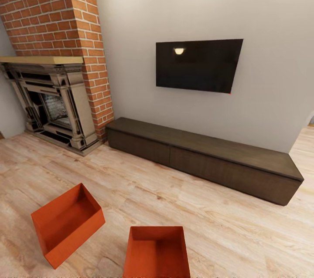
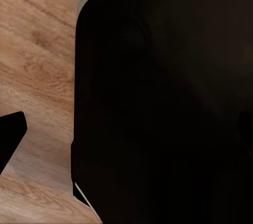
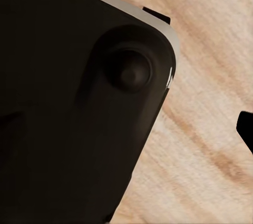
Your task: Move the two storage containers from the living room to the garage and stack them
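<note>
You have both bins on the wood floor [image 1: 244, 234] of the living room, low in your head view: the left bin [image 1: 67, 223] sits turned at an angle, one corner towards you, and the right bin [image 1: 157, 252] lies squarer to you, cut off by the lower edge of the picture. They are near each other but apart, both upright with open tops and nothing inside. Beyond them the long dark cabinet [image 1: 205, 156] runs along the pale wall, with the black TV [image 1: 198, 64] hung above it and the brick fireplace [image 1: 54, 95] at the cabinet's left end. You will find no brand, label or writing readable on any of these. Your wrist views give you something else: each looks down on the same plank floor past a large black body with a pale rim, in the left wrist view [image 2: 163, 108] and in the right wrist view [image 3: 68, 103]. A dark tip shows at the edge of each, yet you cannot tell whether either end effector is apart or together, nor how either one stands relative to the bins.
</note>
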### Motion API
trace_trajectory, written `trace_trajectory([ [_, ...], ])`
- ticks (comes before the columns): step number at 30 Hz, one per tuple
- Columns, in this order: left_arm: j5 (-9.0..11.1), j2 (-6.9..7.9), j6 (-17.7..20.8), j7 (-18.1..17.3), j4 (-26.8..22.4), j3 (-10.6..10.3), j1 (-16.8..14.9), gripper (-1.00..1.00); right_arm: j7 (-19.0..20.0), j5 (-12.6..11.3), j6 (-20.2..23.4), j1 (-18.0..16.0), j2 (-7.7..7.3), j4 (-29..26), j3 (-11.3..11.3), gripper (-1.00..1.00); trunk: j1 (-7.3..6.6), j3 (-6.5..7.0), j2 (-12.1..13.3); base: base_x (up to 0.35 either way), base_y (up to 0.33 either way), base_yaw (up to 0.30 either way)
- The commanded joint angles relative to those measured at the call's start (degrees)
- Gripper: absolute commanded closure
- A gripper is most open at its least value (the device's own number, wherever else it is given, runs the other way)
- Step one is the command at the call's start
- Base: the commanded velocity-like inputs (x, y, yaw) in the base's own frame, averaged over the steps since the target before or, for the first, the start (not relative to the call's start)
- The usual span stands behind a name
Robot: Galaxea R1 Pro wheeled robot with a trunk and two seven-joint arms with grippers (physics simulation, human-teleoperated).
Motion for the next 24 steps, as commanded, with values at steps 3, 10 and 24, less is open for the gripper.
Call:
trace_trajectory([
  [3, 0.39, 0.0, -0.14, -0.07, 0.01, 0.06, -0.02, -1.0, 0.31, -0.61, -0.24, -0.02, -0.03, 0.09, 0.36, -1.0, 0.0, -0.33, -0.03, 0.0, 0.0, 0.0],
  [10, 0.39, 0.0, -0.18, -0.07, 0.02, 0.07, -0.02, -1.0, 0.31, -0.61, -0.24, 0.01, -0.01, 0.09, 0.36, -1.0, 0.0, -0.97, -0.03, 0.0, 0.0, 0.0],
  [24, 0.39, 0.0, -0.17, -0.06, -0.01, 0.08, -0.02, -1.0, 0.31, -0.61, -0.24, 0.0, -0.02, 0.09, 0.36, -1.0, 0.0, -2.25, -0.03, 0.0, 0.0, 0.0],
])
